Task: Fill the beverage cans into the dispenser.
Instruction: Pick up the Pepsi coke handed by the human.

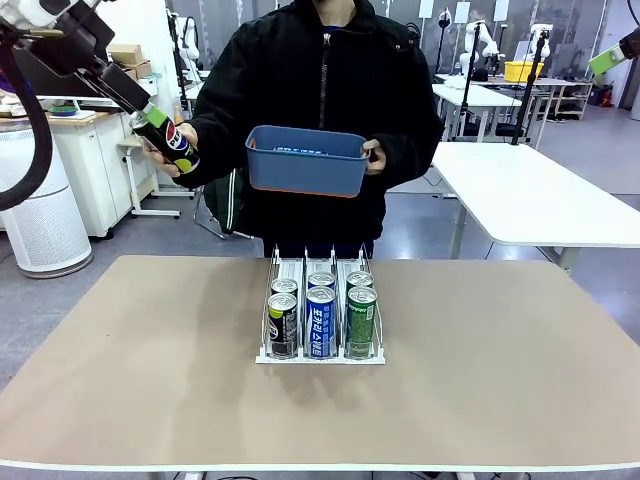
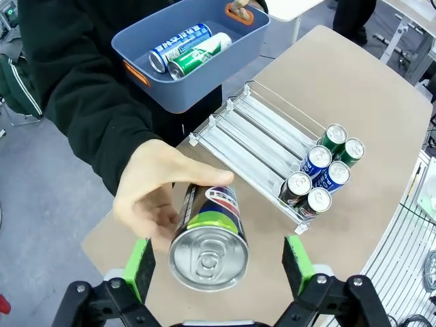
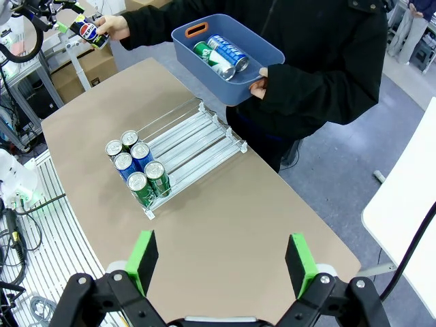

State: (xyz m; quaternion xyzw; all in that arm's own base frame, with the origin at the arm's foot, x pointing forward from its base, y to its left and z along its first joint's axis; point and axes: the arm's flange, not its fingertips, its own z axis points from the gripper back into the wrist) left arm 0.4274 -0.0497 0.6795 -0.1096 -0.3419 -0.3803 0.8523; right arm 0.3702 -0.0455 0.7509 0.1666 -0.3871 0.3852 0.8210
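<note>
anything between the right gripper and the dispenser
No. In the right wrist view the stretch is bare table, from the open right gripper to the dispenser farther on.

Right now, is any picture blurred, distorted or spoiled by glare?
Front view: sharp, evenly lit, faint shadow under the dispenser. Left wrist view: wide-angle, so the nearest can looms large; its silver top shines. Right wrist view: sharp, no glare on the table.

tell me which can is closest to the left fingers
The black-and-green can in the person's hand, held between the open left fingers. The other cans stand in the dispenser or lie in the blue bin.
</note>
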